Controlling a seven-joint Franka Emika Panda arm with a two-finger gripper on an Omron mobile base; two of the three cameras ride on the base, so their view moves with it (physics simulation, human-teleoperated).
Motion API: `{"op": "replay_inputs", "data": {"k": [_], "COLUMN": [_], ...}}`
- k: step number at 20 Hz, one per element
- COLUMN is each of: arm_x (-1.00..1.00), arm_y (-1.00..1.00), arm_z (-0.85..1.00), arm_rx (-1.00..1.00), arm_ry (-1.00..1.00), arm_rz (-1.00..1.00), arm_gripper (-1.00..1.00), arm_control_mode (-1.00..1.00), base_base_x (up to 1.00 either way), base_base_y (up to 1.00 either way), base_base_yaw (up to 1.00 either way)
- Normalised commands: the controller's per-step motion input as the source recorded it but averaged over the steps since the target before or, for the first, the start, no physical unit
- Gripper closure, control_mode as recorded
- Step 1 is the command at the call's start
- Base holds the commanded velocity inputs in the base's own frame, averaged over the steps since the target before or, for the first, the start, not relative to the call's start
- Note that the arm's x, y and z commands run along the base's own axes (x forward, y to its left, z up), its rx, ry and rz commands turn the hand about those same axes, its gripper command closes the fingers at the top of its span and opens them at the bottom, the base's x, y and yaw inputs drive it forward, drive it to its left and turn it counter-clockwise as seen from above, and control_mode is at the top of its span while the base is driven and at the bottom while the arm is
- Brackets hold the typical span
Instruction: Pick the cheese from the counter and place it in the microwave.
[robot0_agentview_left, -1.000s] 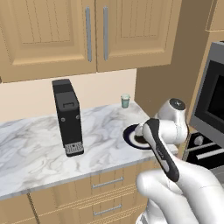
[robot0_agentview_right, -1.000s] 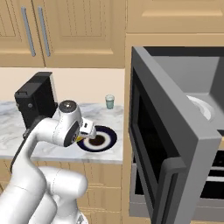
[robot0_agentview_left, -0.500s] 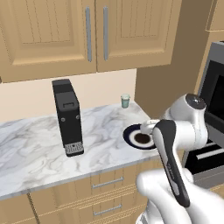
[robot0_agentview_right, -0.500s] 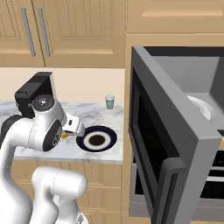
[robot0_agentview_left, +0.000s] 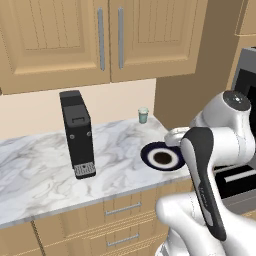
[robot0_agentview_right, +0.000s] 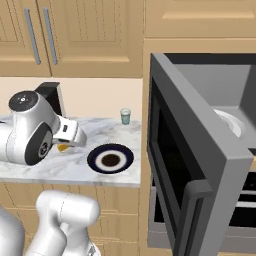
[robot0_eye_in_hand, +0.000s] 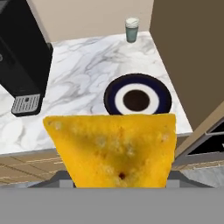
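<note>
Jaws are pinching the cheese (robot0_eye_in_hand: 114, 148): in the hand view the yellow-orange wedge sits right at the bottom, broad edge up, point down between the fingers. In the right base view a sliver of it (robot0_agentview_right: 63, 147) shows just under the hand, held above the bench (robot0_agentview_right: 50, 167), not resting on it.

Bench (robot0_agentview_left: 40, 170) is white marble with grey veins, wooden drawers with metal handles below. On it: a dark-blue plate (robot0_agentview_left: 161, 156) with white ring and dark centre, near the right end; a tall black box appliance (robot0_agentview_left: 77, 133) standing upright to the left, well apart from the plate; a small cup (robot0_agentview_left: 143, 115) at the back by the wall. Hand view has the plate (robot0_eye_in_hand: 137, 99) beyond the cheese, the cup (robot0_eye_in_hand: 131, 29) further back, and the black appliance (robot0_eye_in_hand: 22, 65) at the left.

Microwave (robot0_agentview_right: 210, 165) is to the right of the bench, set in the tall wood cabinet. Its door (robot0_agentview_right: 192, 165) is swung open toward the camera. White turntable (robot0_agentview_right: 230, 122) is visible inside, partly hidden by the door edge.

Arm elbow sits over the right end of the bench in the left base view, covering the plate's right side.
</note>
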Motion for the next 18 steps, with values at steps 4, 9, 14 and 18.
{"op": "replay_inputs", "data": {"k": [4,9,14,18], "arm_x": [-0.03,0.00,0.00,0.00], "arm_y": [0.02,0.00,0.00,0.00], "arm_z": [0.04,0.00,0.00,0.00], "arm_rx": [-0.01,0.00,0.00,0.00], "arm_ry": [0.00,0.00,0.00,0.00], "arm_rz": [0.00,0.00,0.00,0.00], "arm_gripper": [1.00,1.00,1.00,1.00], "arm_control_mode": [-1.00,1.00,1.00,1.00], "base_base_x": [0.00,-0.10,-0.80,-1.00], "base_base_y": [0.00,0.00,0.42,0.72], "base_base_yaw": [0.00,0.02,-0.04,-0.39]}}
